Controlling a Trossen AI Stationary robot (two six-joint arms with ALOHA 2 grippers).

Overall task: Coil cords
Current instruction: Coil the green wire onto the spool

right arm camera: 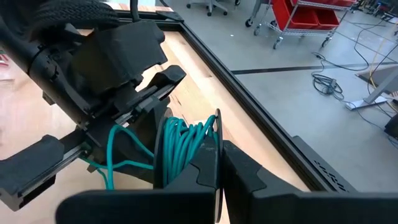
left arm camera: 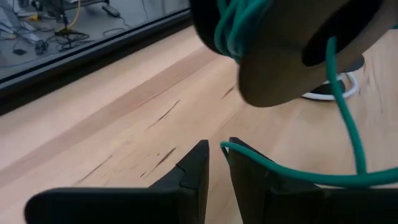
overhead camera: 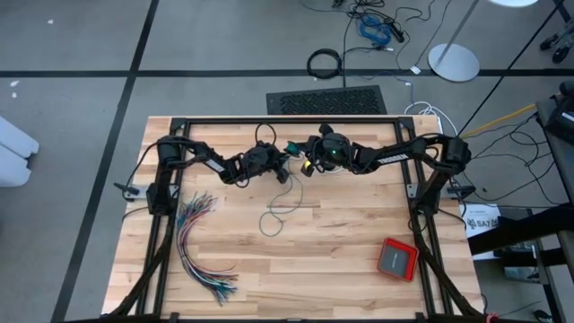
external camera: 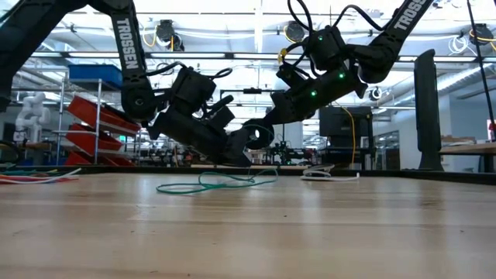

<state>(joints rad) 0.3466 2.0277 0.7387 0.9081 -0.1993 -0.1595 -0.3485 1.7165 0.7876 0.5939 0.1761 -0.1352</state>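
Cord under work: the teal-green cord (right arm camera: 186,146). Several turns of it are already gathered in a tight bundle, and in the right wrist view that bundle sits directly at the tips of the right gripper (right arm camera: 219,163), whose jaws are fully closed on it. A free strand leaves the bundle, passes through the left gripper (left arm camera: 214,155) and continues down to the tabletop (overhead camera: 341,260).

The uncoiled remainder lies as loose loops just below centre of the high view (overhead camera: 280,208), and centre-left in the low view, flat on the wood. Its long run extends from the grippers toward the lower edge of the high view.

The left jaws are nearly closed, with a narrow gap; the strand runs over the inner edge of one finger, so a light pinch or guide is judged likely, not certain.

Both grippers meet near the centre of the high view. The left arm is nearer the slack, so feeding further turns would fall to it.

The white cord (external camera: 329,175) lies at centre-right of the low view, apart from both grippers.
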